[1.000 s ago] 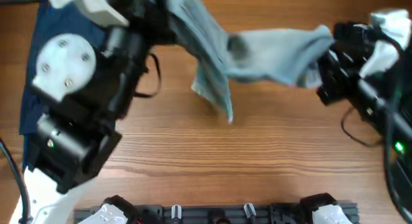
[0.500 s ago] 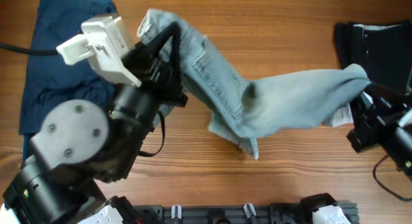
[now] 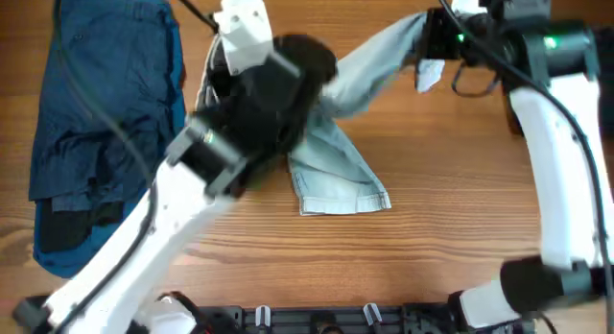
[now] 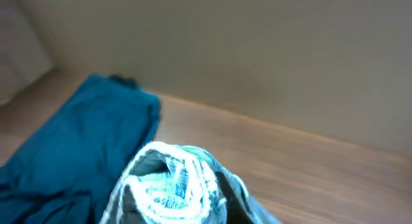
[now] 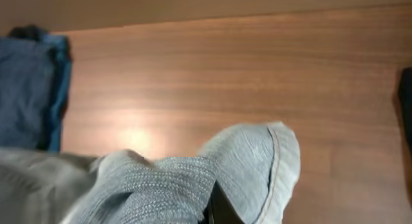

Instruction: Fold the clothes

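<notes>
The pale denim shorts (image 3: 336, 176) hang between my two arms, one cuffed leg draped down onto the table. My left gripper (image 3: 223, 60) is shut on the waistband end; the bunched denim (image 4: 170, 188) shows at the bottom of the left wrist view. My right gripper (image 3: 429, 41) is shut on the other end at the far right, and the denim hem (image 5: 257, 166) covers its fingers in the right wrist view. A dark navy-blue garment (image 3: 101, 113) lies rumpled at the far left of the table and shows in the left wrist view (image 4: 71, 153).
The wooden table (image 3: 460, 238) shows bare wood at the front right. A dark object (image 5: 407, 95) sits at the right edge of the right wrist view. The arm bases (image 3: 317, 320) line the front edge.
Both arms have moved lower over the table, carrying the denim shorts with them. The right gripper moved from the right edge to the far right; a leg now lies on the table.
</notes>
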Controlling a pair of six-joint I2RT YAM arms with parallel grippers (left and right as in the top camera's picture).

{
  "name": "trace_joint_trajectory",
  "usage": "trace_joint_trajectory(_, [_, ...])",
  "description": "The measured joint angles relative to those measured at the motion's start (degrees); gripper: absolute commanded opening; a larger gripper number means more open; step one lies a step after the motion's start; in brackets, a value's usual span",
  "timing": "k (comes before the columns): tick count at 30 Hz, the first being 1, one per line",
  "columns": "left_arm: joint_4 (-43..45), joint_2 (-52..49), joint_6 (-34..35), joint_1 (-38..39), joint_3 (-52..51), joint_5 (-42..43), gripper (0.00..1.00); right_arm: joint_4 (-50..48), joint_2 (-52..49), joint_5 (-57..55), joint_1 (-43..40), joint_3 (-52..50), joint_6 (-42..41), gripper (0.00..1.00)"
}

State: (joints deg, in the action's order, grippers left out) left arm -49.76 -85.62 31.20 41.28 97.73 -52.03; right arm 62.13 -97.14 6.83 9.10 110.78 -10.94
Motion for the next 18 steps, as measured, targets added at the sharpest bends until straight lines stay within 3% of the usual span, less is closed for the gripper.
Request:
trace_joint_trajectory(5, [-0.20, -9.86, 3.17, -7.91, 0.02, 4.50, 0.05, -6.21, -9.62, 2.16, -3.58, 0.00, 0.17, 0.04])
trace_joint_trajectory(6, [-0.15, -11.41, 4.44, -8.98, 0.02, 5.97, 0.39, -7.52, -11.10, 2.58, -4.13, 0.00, 0.15, 0.13])
trace_joint_trajectory(7, [-0.04, -12.44, 5.44, -9.66, 0.02, 6.91, 0.70, -8.66, -12.33, 3.04, -4.59, 0.00, 0.17, 0.42])
trace_joint_trajectory(8, [0.22, -13.22, 5.99, -10.32, 0.02, 7.54, 0.82, -9.84, -13.44, 3.48, -4.96, 0.00, 0.35, 0.60])
trace_joint_trajectory(10, [1.53, -14.16, 6.95, -11.34, 0.02, 8.11, 1.00, -12.20, -15.43, 3.67, -5.73, 0.00, 0.15, 0.82])
trace_joint_trajectory(11, [2.10, -14.47, 7.32, -11.93, 0.02, 8.50, 1.00, -12.74, -16.50, 3.69, -6.19, 0.00, 0.15, 0.92])
trace_joint_trajectory(13, [2.49, -14.67, 8.02, -12.92, 0.02, 9.42, 1.00, -13.07, -18.05, 4.02, -6.88, 0.00, 0.39, 0.99])
trace_joint_trajectory(18, [2.78, -14.67, 8.59, -13.64, 0.02, 13.60, 1.00, -12.11, -18.16, 8.50, -8.39, 0.00, 0.35, 1.00])
